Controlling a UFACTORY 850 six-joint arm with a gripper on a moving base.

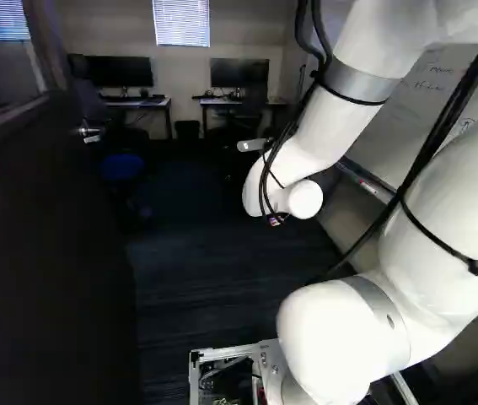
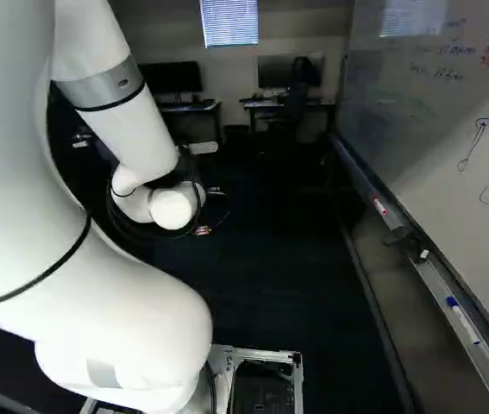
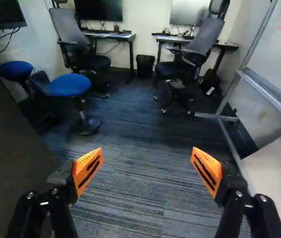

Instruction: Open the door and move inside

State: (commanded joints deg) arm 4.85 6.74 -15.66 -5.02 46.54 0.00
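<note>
My gripper (image 2: 203, 230) shows only as small orange-tipped parts under the wrist in the right base view. In the wrist view the gripper (image 3: 146, 166) stands open, fingers wide apart, nothing between them but carpet beyond. The dark door (image 1: 49, 245) stands swung open along the left of the left base view, with a glass pane in its upper part. Its metal handle (image 1: 89, 133) sticks out at the door's far edge, well apart from the gripper. In the wrist view the dark door panel (image 3: 6, 148) lies beside the finger on the stools' side, not touching it.
Carpet (image 3: 135, 144) stretches ahead. Blue stools (image 3: 70, 85) stand past the door, office chairs (image 3: 185, 54) and desks (image 3: 114, 35) at the far wall, with a bin (image 3: 145, 65) between the desks. A whiteboard (image 2: 434, 112) with a marker tray (image 2: 451, 302) lines the right side.
</note>
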